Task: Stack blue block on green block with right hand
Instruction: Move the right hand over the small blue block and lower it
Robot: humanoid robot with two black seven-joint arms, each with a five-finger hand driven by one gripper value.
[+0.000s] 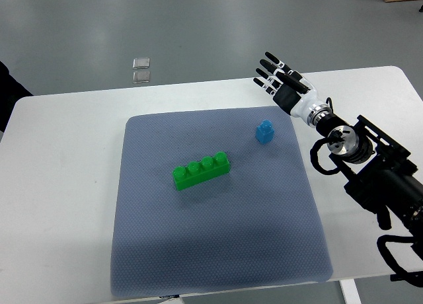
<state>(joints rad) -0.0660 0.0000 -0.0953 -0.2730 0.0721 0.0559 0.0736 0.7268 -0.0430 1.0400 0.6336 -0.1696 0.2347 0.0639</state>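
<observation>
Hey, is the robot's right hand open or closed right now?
Open. The right hand has its fingers spread straight, holding nothing, apart from the blue block.

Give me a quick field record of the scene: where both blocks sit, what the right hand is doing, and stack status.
blue block: small blue plastic block, upright on the mat, far right part
green block: long green plastic four-stud brick, lying near the mat's middle, apart from the blue one
surface: grey-blue fabric mat on a white table
right hand: fingers spread, empty, beyond the blue block over the table's far side
left hand: not in view
stack: not yet done
</observation>
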